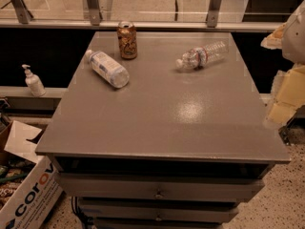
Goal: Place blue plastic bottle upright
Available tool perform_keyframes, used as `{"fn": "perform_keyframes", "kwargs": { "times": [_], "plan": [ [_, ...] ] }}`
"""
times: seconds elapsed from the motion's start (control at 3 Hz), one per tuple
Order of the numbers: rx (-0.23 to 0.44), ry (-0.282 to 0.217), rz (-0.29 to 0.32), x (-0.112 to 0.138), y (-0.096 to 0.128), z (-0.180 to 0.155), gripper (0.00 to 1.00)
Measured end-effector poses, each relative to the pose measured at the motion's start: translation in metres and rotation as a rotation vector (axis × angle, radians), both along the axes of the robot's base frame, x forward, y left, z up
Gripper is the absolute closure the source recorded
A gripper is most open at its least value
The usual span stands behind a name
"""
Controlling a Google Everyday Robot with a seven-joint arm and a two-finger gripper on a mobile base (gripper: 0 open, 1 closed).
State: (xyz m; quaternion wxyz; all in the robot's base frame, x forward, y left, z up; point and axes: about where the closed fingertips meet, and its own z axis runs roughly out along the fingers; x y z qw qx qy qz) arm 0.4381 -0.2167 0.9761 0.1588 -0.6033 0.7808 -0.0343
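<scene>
The pale, blurred gripper (287, 97) at the right edge, off the grey metal table (167, 123), is spread. The clear, pale-labelled blue plastic bottle (107, 68) lies on its side at the tabletop's far left. Its long axis runs diagonally, white cap pointing far-left, near the upright brown can (127, 40).
</scene>
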Motion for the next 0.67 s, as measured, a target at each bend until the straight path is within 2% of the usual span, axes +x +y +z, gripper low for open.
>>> {"fn": "perform_keyframes", "kwargs": {
  "times": [0.67],
  "plan": [
    [0.000, 0.000, 0.000, 0.0004, 0.0005, 0.0000, 0.00]
  ]
}}
